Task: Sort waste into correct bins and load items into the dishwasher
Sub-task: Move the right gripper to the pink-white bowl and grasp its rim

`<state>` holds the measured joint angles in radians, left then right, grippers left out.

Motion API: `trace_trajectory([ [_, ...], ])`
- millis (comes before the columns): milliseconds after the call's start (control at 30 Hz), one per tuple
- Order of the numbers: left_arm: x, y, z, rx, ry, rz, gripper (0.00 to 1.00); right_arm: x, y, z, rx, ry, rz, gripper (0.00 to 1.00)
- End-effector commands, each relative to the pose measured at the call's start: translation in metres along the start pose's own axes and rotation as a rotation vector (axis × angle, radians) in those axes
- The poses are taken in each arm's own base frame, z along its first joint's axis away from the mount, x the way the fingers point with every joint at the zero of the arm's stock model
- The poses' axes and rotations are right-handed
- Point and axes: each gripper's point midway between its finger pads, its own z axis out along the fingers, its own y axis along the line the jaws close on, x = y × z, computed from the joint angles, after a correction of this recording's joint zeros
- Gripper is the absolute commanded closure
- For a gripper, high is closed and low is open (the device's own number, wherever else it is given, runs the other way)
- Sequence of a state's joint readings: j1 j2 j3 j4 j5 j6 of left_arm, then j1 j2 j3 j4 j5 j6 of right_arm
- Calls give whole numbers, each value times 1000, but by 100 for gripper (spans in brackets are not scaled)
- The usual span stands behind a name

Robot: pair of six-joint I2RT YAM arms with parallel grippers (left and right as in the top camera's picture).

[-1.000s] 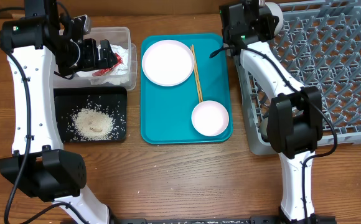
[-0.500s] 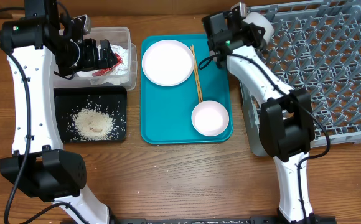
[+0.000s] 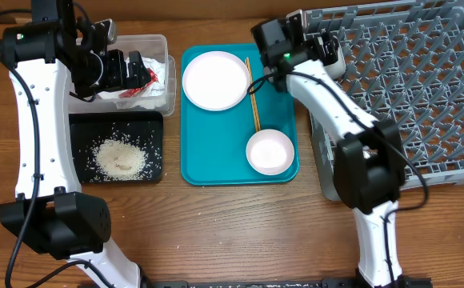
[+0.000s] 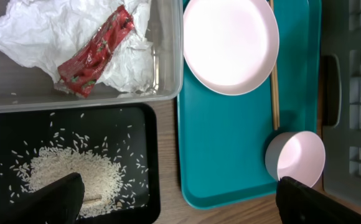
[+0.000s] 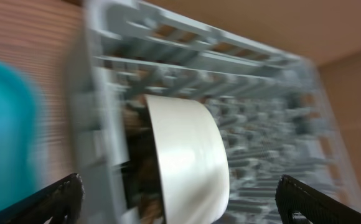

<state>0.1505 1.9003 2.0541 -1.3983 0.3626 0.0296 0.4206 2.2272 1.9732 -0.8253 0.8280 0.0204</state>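
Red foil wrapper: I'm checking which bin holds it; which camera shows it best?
The left wrist view: the small red foil wrapper lies in full sight on the crumpled white paper napkin inside the clear rectangular plastic tub. Overhead shows only a red sliver beside the left gripper; the right wrist view misses it.

A teal serving tray [image 3: 216, 152] lies flat on the table [image 3: 216, 232], in the stretch between the left jaws and the right jaws and nearer the robot's base than either. It is rectangular, with rounded corners and a low raised rim. From the left wrist it fills the space ahead of the left jaws, towards their right side. From the right wrist only a blurred teal edge shows, off to the left of the right jaws. The table is brown wood with a fine straight grain. Beyond the right jaws a plain tan board [image 5: 292, 25] stands behind it.
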Motion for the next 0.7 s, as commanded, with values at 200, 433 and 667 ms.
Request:
trace_trajectory([
  [200, -4, -3, -5, -6, -20, 32, 0, -8, 56, -152, -939, 61, 77, 0],
  [433, -4, -3, -5, -6, -20, 32, 0, 60, 59, -146, -905, 333, 3, 1],
  [667, -4, -3, -5, -6, -20, 32, 0, 134, 68, -130, -833, 595, -2, 19],
])
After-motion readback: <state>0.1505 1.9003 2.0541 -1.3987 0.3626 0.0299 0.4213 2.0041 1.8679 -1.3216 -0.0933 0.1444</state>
